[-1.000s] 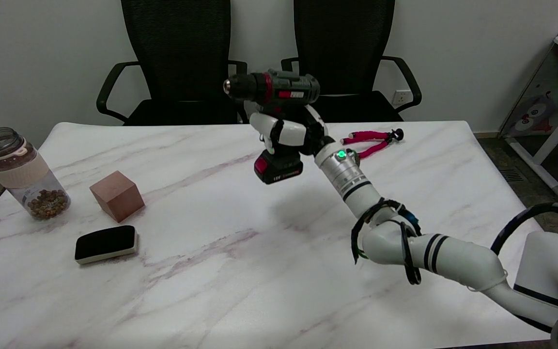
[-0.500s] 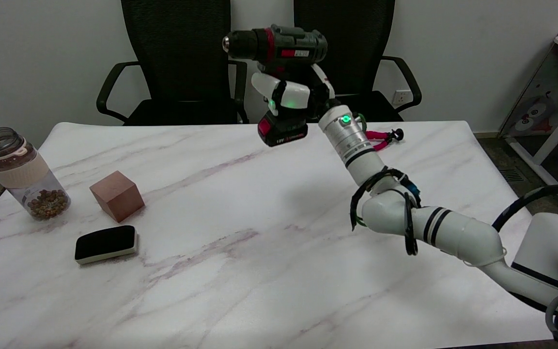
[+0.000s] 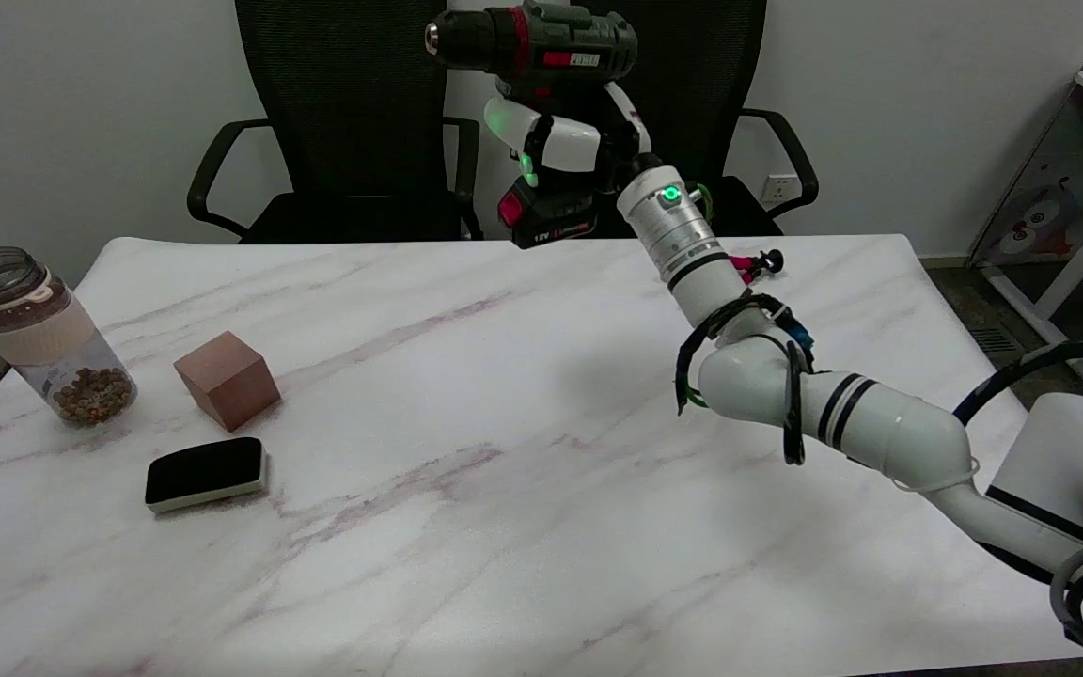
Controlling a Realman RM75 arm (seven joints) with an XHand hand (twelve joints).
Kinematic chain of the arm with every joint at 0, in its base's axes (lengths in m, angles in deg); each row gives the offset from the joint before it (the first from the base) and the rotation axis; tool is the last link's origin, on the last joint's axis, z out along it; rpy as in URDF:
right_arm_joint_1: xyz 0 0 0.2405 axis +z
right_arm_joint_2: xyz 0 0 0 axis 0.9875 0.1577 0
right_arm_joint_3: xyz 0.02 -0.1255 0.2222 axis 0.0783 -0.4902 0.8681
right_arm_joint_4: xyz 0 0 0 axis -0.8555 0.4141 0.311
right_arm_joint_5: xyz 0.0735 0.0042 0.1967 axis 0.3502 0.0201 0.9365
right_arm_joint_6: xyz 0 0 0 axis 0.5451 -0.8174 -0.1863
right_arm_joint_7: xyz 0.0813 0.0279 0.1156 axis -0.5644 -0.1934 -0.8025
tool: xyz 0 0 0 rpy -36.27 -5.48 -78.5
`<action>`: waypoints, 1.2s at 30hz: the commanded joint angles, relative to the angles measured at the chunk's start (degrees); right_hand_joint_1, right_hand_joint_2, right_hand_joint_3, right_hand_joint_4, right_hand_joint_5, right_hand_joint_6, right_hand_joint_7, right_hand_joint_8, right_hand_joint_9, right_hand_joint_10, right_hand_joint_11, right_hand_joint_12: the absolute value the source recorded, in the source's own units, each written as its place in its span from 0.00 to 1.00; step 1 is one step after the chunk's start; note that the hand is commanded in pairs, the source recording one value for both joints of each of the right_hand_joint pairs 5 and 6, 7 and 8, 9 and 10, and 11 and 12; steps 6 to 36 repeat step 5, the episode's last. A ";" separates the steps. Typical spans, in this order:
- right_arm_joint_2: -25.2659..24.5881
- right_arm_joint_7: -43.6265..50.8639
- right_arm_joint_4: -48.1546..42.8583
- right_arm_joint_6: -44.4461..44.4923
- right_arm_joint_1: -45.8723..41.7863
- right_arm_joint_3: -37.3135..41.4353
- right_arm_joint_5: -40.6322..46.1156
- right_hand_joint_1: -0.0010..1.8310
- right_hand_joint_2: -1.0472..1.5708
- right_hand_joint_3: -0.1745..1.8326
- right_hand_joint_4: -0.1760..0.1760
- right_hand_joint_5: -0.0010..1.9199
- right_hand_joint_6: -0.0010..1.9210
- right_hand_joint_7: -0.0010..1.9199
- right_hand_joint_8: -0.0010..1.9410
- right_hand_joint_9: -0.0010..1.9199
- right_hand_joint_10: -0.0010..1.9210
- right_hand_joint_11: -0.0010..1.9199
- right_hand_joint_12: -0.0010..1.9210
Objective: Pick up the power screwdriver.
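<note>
High above the marble surface [image 3: 466, 527], the power screwdriver [image 3: 541, 56] is held by its grip in the right hand [image 3: 565, 146], fingers [image 3: 541, 141] wrapped round it; red pliers [image 3: 753, 263] are partly hidden behind the forearm

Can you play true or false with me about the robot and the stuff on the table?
1. The right hand holds the power screwdriver up in the air. True.
2. The brown cube sits on top of the black eraser. False: the cube rests on the table, just behind the eraser.
3. The jar has brown bits at the bottom. True.
4. The screwdriver's tip points to the right of the picture. False: it points to the left.
5. The jar stands at the table's right end. False: it stands at the left end.
</note>
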 commanded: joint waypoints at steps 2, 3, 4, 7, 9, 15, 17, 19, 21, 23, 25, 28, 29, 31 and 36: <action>-1.20 7.80 3.14 -1.26 -1.09 -0.77 8.02 0.49 0.86 0.61 1.00 1.00 1.00 1.00 0.99 1.00 1.00 1.00 1.00; -1.20 8.55 3.47 -1.18 -1.29 -0.96 8.81 0.48 0.86 0.61 1.00 1.00 1.00 1.00 0.99 1.00 1.00 1.00 1.00; -1.20 8.98 3.61 -1.15 -1.46 -1.13 9.12 0.48 0.86 0.61 1.00 1.00 1.00 1.00 0.99 1.00 1.00 1.00 1.00; -1.20 9.21 3.77 -0.96 -1.64 -1.44 9.37 0.48 0.86 0.61 1.00 1.00 1.00 1.00 0.99 1.00 1.00 1.00 1.00; -1.20 9.21 3.77 -0.96 -1.64 -1.44 9.37 0.48 0.86 0.61 1.00 1.00 1.00 1.00 0.99 1.00 1.00 1.00 1.00; -1.20 9.21 3.77 -0.96 -1.64 -1.44 9.37 0.48 0.86 0.61 1.00 1.00 1.00 1.00 0.99 1.00 1.00 1.00 1.00; -1.20 9.21 3.77 -0.96 -1.64 -1.44 9.37 0.48 0.86 0.61 1.00 1.00 1.00 1.00 0.99 1.00 1.00 1.00 1.00; -1.20 9.21 3.77 -0.96 -1.64 -1.44 9.37 0.48 0.86 0.61 1.00 1.00 1.00 1.00 0.99 1.00 1.00 1.00 1.00; -1.20 9.21 3.77 -0.96 -1.64 -1.44 9.37 0.48 0.86 0.61 1.00 1.00 1.00 1.00 0.99 1.00 1.00 1.00 1.00; -1.20 9.21 3.77 -0.96 -1.64 -1.44 9.37 0.48 0.86 0.61 1.00 1.00 1.00 1.00 0.99 1.00 1.00 1.00 1.00; -1.20 9.21 3.77 -0.96 -1.64 -1.44 9.37 0.48 0.86 0.61 1.00 1.00 1.00 1.00 0.99 1.00 1.00 1.00 1.00; -1.20 9.21 3.77 -0.96 -1.64 -1.44 9.37 0.48 0.86 0.61 1.00 1.00 1.00 1.00 0.99 1.00 1.00 1.00 1.00; -1.20 9.21 3.77 -0.96 -1.64 -1.44 9.37 0.48 0.86 0.61 1.00 1.00 1.00 1.00 0.99 1.00 1.00 1.00 1.00; -1.20 9.21 3.77 -0.96 -1.64 -1.44 9.37 0.48 0.86 0.61 1.00 1.00 1.00 1.00 0.99 1.00 1.00 1.00 1.00; -1.20 9.21 3.77 -0.96 -1.64 -1.44 9.37 0.48 0.86 0.61 1.00 1.00 1.00 1.00 0.99 1.00 1.00 1.00 1.00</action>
